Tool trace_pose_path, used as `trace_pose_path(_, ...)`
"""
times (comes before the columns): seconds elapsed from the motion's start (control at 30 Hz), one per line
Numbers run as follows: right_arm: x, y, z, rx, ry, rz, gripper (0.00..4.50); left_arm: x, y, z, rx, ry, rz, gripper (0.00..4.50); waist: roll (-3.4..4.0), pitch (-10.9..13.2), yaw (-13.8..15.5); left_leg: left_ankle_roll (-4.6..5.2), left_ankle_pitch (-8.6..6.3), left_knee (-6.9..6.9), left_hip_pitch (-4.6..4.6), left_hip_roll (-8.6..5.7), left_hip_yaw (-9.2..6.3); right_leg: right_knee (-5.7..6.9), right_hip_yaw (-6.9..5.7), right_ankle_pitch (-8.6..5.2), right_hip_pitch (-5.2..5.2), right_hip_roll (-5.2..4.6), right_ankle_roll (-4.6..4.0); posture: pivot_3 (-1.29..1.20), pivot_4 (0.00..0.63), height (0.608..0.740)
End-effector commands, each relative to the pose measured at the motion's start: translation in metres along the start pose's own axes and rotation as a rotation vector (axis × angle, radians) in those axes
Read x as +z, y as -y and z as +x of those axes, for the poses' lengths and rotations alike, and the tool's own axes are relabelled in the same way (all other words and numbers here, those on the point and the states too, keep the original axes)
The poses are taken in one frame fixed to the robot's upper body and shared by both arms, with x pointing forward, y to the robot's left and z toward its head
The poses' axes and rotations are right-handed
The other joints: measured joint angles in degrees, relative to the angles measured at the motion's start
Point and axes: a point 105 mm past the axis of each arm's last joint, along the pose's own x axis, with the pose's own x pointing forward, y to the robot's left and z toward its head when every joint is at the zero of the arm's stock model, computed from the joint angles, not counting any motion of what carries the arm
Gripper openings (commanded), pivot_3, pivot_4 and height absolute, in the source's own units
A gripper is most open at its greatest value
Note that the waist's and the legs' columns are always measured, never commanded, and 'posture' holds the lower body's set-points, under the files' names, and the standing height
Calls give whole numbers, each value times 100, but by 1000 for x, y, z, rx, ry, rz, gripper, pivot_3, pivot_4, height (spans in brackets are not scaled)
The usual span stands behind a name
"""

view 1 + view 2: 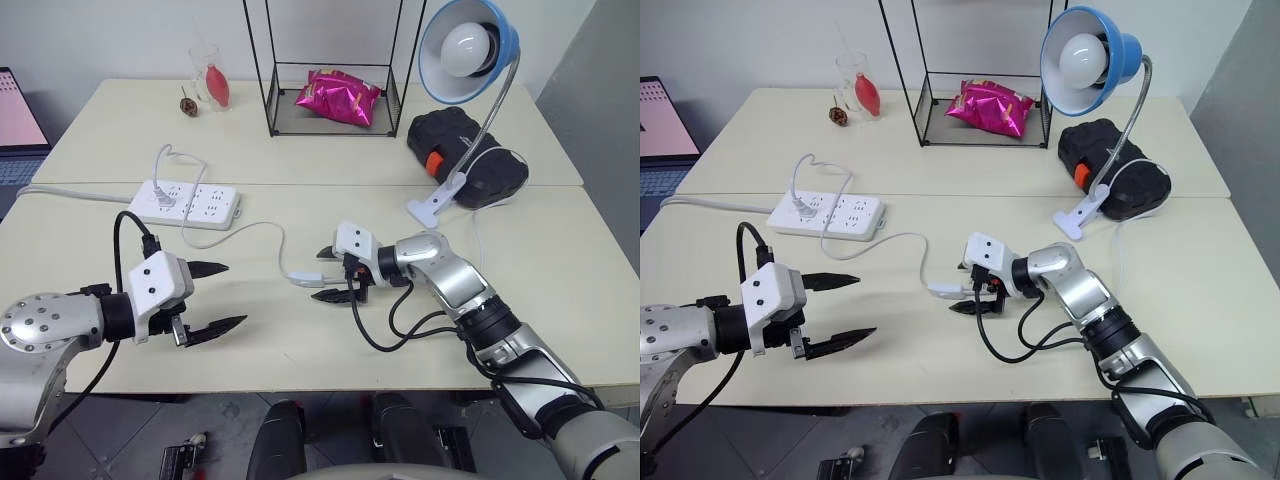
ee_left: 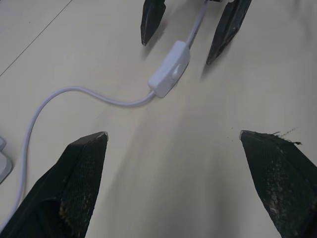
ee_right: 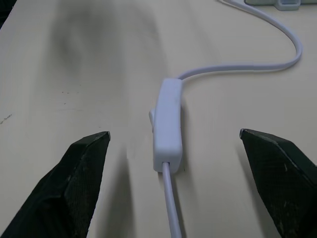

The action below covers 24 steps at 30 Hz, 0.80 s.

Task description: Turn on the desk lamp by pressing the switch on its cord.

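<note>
Cream tabletop, blue-shaded desk lamp (image 1: 468, 50) sitting unlit.
Right gripper (image 1: 331, 274) is straddling the small white inline switch (image 1: 305, 279), fingers spread, nothing pressed yet; left gripper (image 1: 218, 297) spread too.

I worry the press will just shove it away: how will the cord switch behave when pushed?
The switch looks small and light, lying loose on the smooth table, so it would probably slide. Its thin cord curves limply and likely won't anchor it.

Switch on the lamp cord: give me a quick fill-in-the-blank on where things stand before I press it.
1. The small white oblong inline switch lies on the table between the open fingers of the ____ gripper.
2. The large white bulb in the round blue lamp shade is ____.
3. The thin white cord runs from the switch to the white ____.
4. The left gripper is ____ and holds nothing.

Missing words: right; unlit; power strip; open
</note>
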Motion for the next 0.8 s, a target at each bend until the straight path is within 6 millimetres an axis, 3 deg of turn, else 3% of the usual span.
trace_pose_path(0.03, 7, 1, 2, 4, 21, -26, 3426, 5, -1, 1, -3, 9, 43, 4500, 0, 0, 0, 0, 0, 0, 0, 0, 0, 0, 0, 1, 0, 0, -1, 0, 150, 740)
trace_pose_path(0.3, -3, 2, 4, -8, -21, -50, 1573, 4, -1, 4, -6, 13, 46, 4500, 0, 0, 0, 0, 0, 0, 0, 0, 0, 0, 0, 0, 0, 0, 0, 0, 150, 740)
trace_pose_path(0.47, 4, 0, 2, 4, -9, -86, 391, 3, 0, 5, -4, 17, 45, 4500, 0, 0, 0, 0, 0, 0, 0, 0, 0, 0, 0, 0, 0, 0, -1, 0, 150, 740)
trace_pose_path(0.6, 16, -4, -3, 28, 19, -115, 379, 4, -2, 7, -1, 22, 51, 4500, 0, 0, 1, 0, 0, 0, -1, 0, 0, 0, 0, 0, 0, 0, 0, 0, 150, 740)
trace_pose_path(0.8, 34, -15, -18, 65, 45, -167, 379, 22, -7, 15, -8, 81, 58, 4500, -1, 0, 4, 0, 0, 0, -2, 0, -2, 0, -1, -3, 0, 0, 5, 0, 150, 740)
